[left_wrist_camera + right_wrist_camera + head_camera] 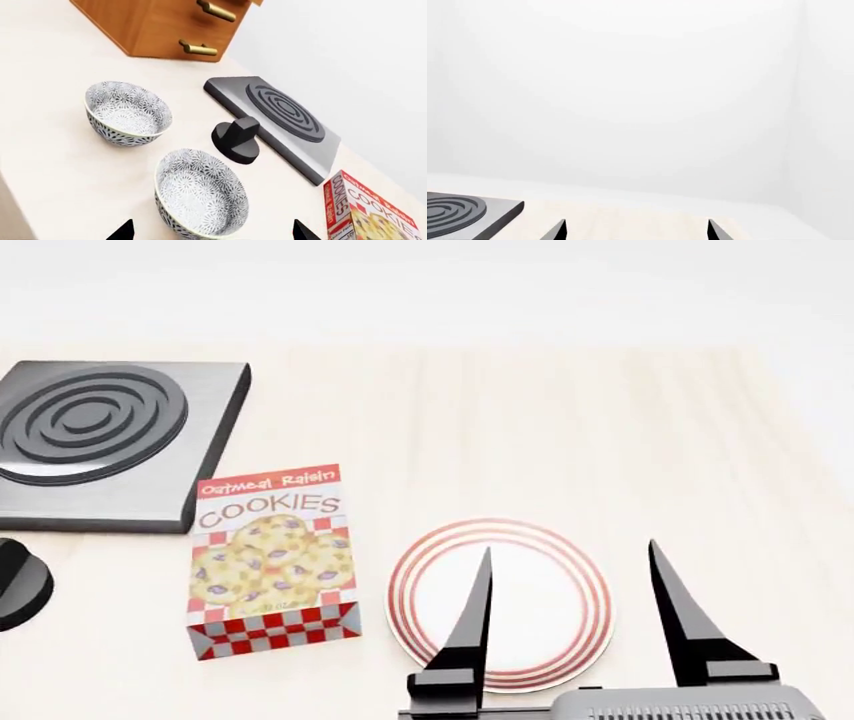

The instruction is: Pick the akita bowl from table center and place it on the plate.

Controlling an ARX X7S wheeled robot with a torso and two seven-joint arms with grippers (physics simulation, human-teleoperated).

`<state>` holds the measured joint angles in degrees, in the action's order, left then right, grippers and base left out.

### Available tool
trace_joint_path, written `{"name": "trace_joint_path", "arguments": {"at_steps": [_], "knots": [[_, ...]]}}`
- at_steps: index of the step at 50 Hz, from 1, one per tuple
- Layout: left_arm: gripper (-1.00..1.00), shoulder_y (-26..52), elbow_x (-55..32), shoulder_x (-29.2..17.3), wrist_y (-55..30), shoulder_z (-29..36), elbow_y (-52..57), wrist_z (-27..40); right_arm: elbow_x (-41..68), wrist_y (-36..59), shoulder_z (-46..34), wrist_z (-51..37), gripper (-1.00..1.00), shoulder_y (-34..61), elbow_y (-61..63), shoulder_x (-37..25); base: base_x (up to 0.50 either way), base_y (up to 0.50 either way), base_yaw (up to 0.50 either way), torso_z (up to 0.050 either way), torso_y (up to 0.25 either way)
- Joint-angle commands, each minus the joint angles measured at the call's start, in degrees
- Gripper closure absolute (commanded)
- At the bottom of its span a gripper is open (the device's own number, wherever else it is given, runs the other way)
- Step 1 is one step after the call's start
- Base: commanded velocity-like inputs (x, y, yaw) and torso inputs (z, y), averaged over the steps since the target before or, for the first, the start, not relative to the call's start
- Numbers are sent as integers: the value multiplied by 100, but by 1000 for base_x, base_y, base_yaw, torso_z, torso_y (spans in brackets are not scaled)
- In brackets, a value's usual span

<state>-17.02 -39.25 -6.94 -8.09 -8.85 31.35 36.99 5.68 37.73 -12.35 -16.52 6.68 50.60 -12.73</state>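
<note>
Two bowls, one plate, both grippers wide open and empty

Left wrist: the bowl (201, 192) sits between the left fingers (123, 231), so the left gripper (212, 231) is nearer. Head: the plate (534, 575) lies under the right gripper (570, 555). Right wrist: no bowl.

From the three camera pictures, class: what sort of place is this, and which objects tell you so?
Most likely a simulated kitchen counter: a pale wooden table carries an electric hotplate, patterned bowls, a red-ringed plate and a cookie box.
</note>
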Motion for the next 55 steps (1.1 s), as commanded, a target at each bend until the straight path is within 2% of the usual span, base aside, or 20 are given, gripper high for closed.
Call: {"name": "trace_joint_path", "arguments": {"at_steps": [1,21,39,55], "knots": [[-100,269,-115,-84,-107,75,-152,149,30,-37,-7,-38,-100,-18,-25,-28,0,0,0,0,0],[-100,797,-40,-121,-353,71,-162,917,102,43,1,-99,-100,39,-5,-73,0,0,0,0,0],[-100,929,172,-130,-159,229,-666,857,169,68,25,-159,-100,36,52,-114,0,0,0,0,0],[-100,1263,341,-292,-311,403,-1003,950,223,73,35,-207,-100,47,63,-145,0,0,0,0,0]]}}
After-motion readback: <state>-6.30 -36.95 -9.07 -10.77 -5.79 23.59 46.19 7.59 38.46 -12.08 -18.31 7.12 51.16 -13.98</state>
